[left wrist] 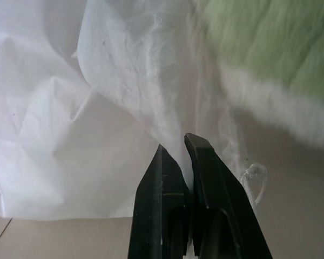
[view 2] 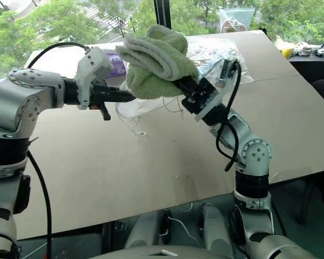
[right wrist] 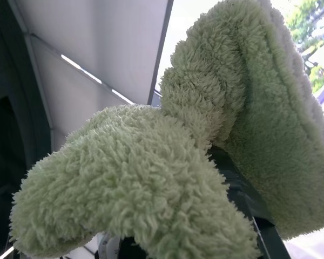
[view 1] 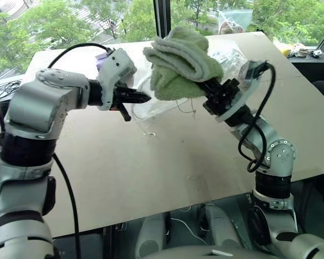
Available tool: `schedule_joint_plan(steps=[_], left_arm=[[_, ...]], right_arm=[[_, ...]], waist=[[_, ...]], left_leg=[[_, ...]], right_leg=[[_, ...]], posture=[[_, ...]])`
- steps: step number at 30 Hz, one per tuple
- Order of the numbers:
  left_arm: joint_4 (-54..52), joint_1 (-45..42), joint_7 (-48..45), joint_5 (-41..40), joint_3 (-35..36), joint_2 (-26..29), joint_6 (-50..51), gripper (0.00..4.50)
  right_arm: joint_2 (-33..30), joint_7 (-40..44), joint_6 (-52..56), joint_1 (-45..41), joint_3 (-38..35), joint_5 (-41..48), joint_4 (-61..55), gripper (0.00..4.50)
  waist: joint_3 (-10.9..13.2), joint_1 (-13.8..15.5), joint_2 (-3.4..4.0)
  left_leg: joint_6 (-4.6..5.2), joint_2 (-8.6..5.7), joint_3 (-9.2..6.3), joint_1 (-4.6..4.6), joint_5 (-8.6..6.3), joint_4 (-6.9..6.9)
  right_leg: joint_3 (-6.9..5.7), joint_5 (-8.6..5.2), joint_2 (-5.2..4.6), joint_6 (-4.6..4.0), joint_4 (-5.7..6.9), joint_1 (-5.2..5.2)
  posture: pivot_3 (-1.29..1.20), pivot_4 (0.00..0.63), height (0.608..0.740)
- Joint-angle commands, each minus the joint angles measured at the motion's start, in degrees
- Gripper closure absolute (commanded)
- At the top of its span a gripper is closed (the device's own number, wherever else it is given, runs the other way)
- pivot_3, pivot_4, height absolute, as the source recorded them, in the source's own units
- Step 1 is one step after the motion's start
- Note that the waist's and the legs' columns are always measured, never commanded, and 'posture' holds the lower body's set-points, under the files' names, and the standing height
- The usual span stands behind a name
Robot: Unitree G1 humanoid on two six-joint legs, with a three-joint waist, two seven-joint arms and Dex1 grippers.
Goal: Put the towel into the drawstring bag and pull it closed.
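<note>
The left gripper (view 1: 143,98) reaches in level from the left, its two black fingers (left wrist: 164,186) pressed together on a fold of the thin white bag (view 1: 151,105), lifting that edge clear of the table (view 1: 167,172); a white cord (left wrist: 255,181) with a knot hangs just beside the fingers. Whether the bag holds anything cannot be told, and the towel (view 1: 181,62) is outside it, raised above the bag's right part. The right gripper (view 1: 205,86) angles up from the right, closed on the towel, which drapes over its fingers and hides their tips. Behind the towel, further along the table, lies a crinkly clear plastic bag (view 1: 229,56). The table is a broad pale tan board, and beyond its far edge windows show green trees, split by a dark frame post (view 1: 162,19). The towel is light green, thick and fluffy, bunched into folds with a ribbed edge
</note>
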Motion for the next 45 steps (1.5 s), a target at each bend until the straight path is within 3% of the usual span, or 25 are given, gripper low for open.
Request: schedule_joint_plan(steps=[1,4,9,12,17,22,28,37,38,42,45], left_arm=[[-1.03,-1.23,4.71,-2.44,4.25,-4.99,3.87,4.39],[1.49,-0.27,12.7,-5.43,11.05,-15.08,9.95,4.39],[-0.21,5.16,15.8,-8.77,13.32,-21.84,13.4,4.39],[0.71,6.3,15.85,-9.21,13.02,-21.93,13.25,4.39],[1.29,6.9,13.71,-9.5,11.05,-19.46,12.49,4.39],[0.94,7.34,13.0,-10.0,10.57,-19.03,12.42,4.39],[1.54,7.14,13.73,-10.55,9.75,-21.08,12.3,4.39],[2.91,6.13,13.39,-12.89,10.22,-23.69,13.83,4.39],[3.25,6.23,13.31,-12.91,10.19,-23.49,13.81,4.5],[4.67,6.36,13.16,-13.63,11.0,-23.04,13.88,4.5],[5.93,6.12,13.22,-14.48,12.47,-22.75,14.24,4.5]], right_arm=[[-4.67,4.13,1.08,4.24,4.97,-11.69,0.15,4.5],[-6.98,9.35,-0.53,7.19,7.75,-19.03,1.6,4.5],[-4.94,13.18,-4.31,6.54,8.07,-29.04,12.32,4.5],[-2.56,15.41,-5.43,4.61,6.55,-31.15,15.82,4.5],[2.42,15.48,-4.43,1.06,-1.09,-27.0,21.22,4.5],[8.49,10.31,-5.19,-0.92,-8.84,-23.07,24.25,4.5],[15.78,-0.41,-6.51,-4.45,-16.39,-11.99,24.95,4.5],[14.44,-9.28,-1.29,-5.38,-8.72,-10.6,23.34,4.5],[13.25,-9.36,-0.44,-4.79,-6.96,-12.54,22.89,3.51],[6.67,-5.77,0.47,-2.06,-0.13,-23.11,19.8,1.82],[-0.68,1.68,0.11,0.07,5.59,-31.77,15.37,1.82]], waist=[[-0.05,0.16,-0.03],[-0.02,0.13,-0.06],[-0.03,-0.77,-0.07],[-0.02,-0.84,-0.07],[-0.03,-0.91,-0.06],[-0.03,-0.59,-0.06],[-0.02,-0.04,-0.05],[-0.02,-1.3,-0.05],[-0.02,-1.42,-0.05],[-0.02,-1.55,-0.04],[-0.02,-1.31,-0.05]], left_leg=[[0.0,-0.02,0.0,0.01,0.0,0.0],[0.02,-0.09,-0.04,-0.08,0.0,0.05],[0.02,-0.01,0.05,0.11,-0.01,0.09],[0.01,0.02,-0.18,0.07,0.01,0.09],[-0.01,0.07,-0.27,0.08,0.01,0.09],[-0.01,0.11,-0.2,0.0,0.01,0.09],[-0.01,0.0,-0.15,-0.01,0.01,0.09],[0.0,0.1,-0.22,0.03,0.01,0.09],[0.0,0.11,-0.25,0.03,0.01,0.09],[0.0,0.1,-0.22,0.02,0.01,0.09],[0.0,0.02,-0.17,0.0,0.01,0.1]], right_leg=[[0.01,0.0,-0.02,0.01,-0.04,0.03],[-0.02,0.01,-0.07,0.03,-0.07,0.05],[0.12,0.15,0.1,0.25,0.06,0.06],[0.1,0.15,0.25,0.21,0.15,0.04],[0.21,0.19,0.54,0.15,0.15,0.06],[0.29,0.18,0.44,0.16,0.04,0.06],[0.29,0.18,0.25,0.16,0.03,0.06],[0.38,0.18,0.44,0.16,0.1,0.06],[0.43,0.18,0.45,0.16,0.1,0.06],[0.44,0.18,0.45,0.16,0.1,0.05],[0.35,0.18,0.37,0.17,0.05,0.05]], posture=[[0.0,0.15,0.74],[0.0,0.15,0.74],[0.0,0.15,0.74],[0.0,0.15,0.74],[0.0,0.15,0.74],[0.0,0.15,0.74],[0.0,0.15,0.74],[0.0,0.15,0.74],[0.0,0.15,0.74],[0.0,0.15,0.74],[0.0,0.15,0.74]])
